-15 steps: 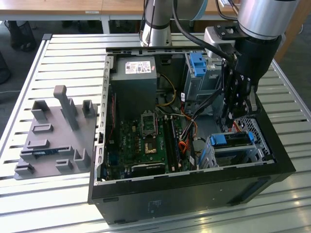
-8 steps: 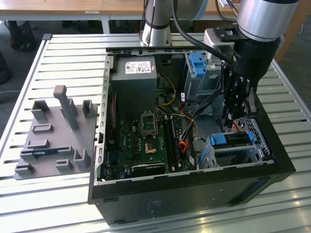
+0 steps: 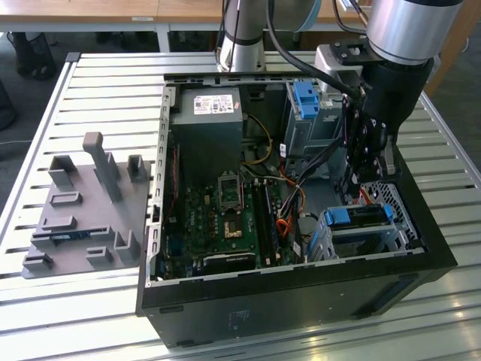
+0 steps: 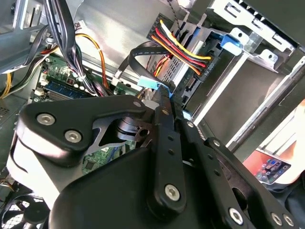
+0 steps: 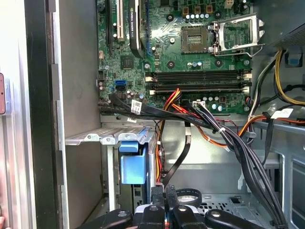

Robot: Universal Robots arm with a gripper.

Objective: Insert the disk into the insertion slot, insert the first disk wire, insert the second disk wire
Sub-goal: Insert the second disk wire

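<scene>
A slatted metal table (image 3: 98, 83) carries an open black computer case (image 3: 301, 304) lying on its side, with a grey moulded fixture plate (image 3: 83, 218) beside it on the exterior view's left. Pale wooden desks (image 3: 113, 11) stand behind the table.

The disk (image 3: 359, 216) is a flat drive in a bright blue carrier. It sits inside the insertion slot (image 3: 389, 201), the low cage of perforated sheet metal in the case corner, on the exterior view's right. Only the blue edge and a strip of the drive show there. A taller grey cage (image 3: 304, 113) with a blue latch stands further back. In the second wrist view a black plug with red, yellow and black leads (image 4: 183, 47) lies against the cage's open end; I cannot tell whether it is seated.

The arm (image 3: 402, 30) reaches down into the case just above the low cage, wrist near vertical. The gripper (image 5: 164, 196) has its 2 fingers brought together, apparently pinched on a black flat wire (image 5: 183, 152) whose light blue plug (image 4: 153, 84) shows at the fingertips in the second wrist view. The motherboard (image 5: 190, 52) lies beyond.
</scene>
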